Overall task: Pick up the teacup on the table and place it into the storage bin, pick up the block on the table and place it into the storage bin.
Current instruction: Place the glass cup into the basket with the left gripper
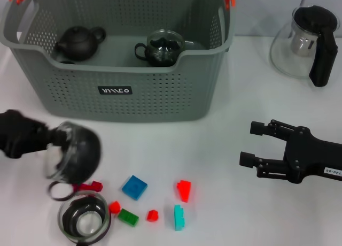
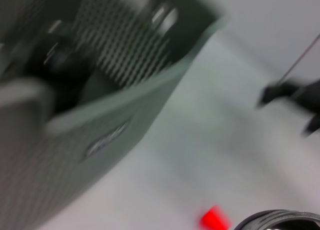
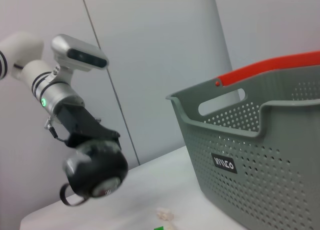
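Aloft, teacup point(image 1: 75, 152) in left gripper point(image 1: 51, 141)

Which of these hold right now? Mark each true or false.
1. The left gripper holds a dark glass teacup off the table, in front of the grey perforated storage bin. True.
2. The storage bin is empty. False: a dark clay teapot and a glass cup sit inside.
3. The right gripper grips the blue square block. False: it is open, holding nothing, apart from the blocks.
4. A glass teapot with a black handle stands outside the bin. True.
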Motion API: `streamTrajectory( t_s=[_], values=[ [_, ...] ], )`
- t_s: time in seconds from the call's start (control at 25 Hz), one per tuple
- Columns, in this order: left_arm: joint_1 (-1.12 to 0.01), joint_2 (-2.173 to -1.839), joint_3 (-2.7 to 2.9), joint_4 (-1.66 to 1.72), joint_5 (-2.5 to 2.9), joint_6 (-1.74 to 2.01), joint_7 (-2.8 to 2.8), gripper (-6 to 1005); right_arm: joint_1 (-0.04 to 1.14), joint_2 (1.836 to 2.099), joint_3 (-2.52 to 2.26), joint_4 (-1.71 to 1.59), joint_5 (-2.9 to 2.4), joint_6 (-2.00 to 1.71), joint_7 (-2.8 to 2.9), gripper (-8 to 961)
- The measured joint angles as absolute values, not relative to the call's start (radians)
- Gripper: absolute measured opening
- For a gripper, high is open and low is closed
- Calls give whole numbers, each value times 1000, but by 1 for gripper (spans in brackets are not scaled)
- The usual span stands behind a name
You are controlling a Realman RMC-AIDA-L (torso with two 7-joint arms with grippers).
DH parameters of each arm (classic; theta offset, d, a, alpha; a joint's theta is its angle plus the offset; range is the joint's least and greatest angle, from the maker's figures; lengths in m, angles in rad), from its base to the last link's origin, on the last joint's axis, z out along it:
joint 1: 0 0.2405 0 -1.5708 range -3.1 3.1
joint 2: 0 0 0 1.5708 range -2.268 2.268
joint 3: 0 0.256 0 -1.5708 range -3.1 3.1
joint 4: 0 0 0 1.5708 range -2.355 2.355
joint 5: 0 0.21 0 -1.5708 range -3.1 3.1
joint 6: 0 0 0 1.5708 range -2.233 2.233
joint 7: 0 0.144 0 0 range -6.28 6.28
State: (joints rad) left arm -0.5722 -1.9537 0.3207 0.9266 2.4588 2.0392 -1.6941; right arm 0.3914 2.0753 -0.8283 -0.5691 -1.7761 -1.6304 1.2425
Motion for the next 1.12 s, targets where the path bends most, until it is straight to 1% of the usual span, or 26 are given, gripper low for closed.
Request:
streamTrajectory(
  t_s=[0.2, 0.28, 0.4, 0.44, 0.52, 0.56, 0.6, 0.76, 0.84, 1.0, 1.12],
  values=[
    [-570, -1980, 305, 841, 2256, 2054, -1676, 41, 395, 2074, -828, -569, -1777, -1628, 1242, 926],
    [-589, -1990, 302, 823, 2154, 2039, -1723, 41, 396, 2071, -828, -569, -1777, -1629, 1242, 926],
    [-639, -1994, 280, 814, 2002, 1955, -1827, 41, 398, 2068, -828, -569, -1777, -1631, 1243, 926],
    [-639, -1994, 280, 814, 2002, 1955, -1827, 41, 399, 2068, -828, -569, -1778, -1632, 1243, 926],
    [-668, -1986, 288, 823, 1952, 1883, -1885, 41, 399, 2068, -828, -569, -1778, -1632, 1247, 926],
    [-697, -1971, 307, 839, 1939, 1813, -1943, 41, 399, 2068, -829, -569, -1778, -1630, 1251, 926],
    [-697, -1971, 307, 839, 1939, 1813, -1943, 41, 399, 2068, -830, -569, -1778, -1629, 1256, 926],
    [-764, -1918, 465, 924, 2019, 1623, -2161, 40, 399, 2067, -830, -569, -1778, -1628, 1263, 926],
    [-804, -1900, 561, 974, 2133, 1547, -2261, 40, 399, 2066, -829, -569, -1778, -1628, 1264, 926],
    [-898, -1893, 713, 1011, 2386, 1447, -2387, 40, 402, 2067, -829, -569, -1778, -1627, 1265, 926],
    [-959, -1905, 833, 979, 2538, 1360, -2449, 40, 404, 2068, -828, -569, -1778, -1627, 1265, 926]
  ],
)
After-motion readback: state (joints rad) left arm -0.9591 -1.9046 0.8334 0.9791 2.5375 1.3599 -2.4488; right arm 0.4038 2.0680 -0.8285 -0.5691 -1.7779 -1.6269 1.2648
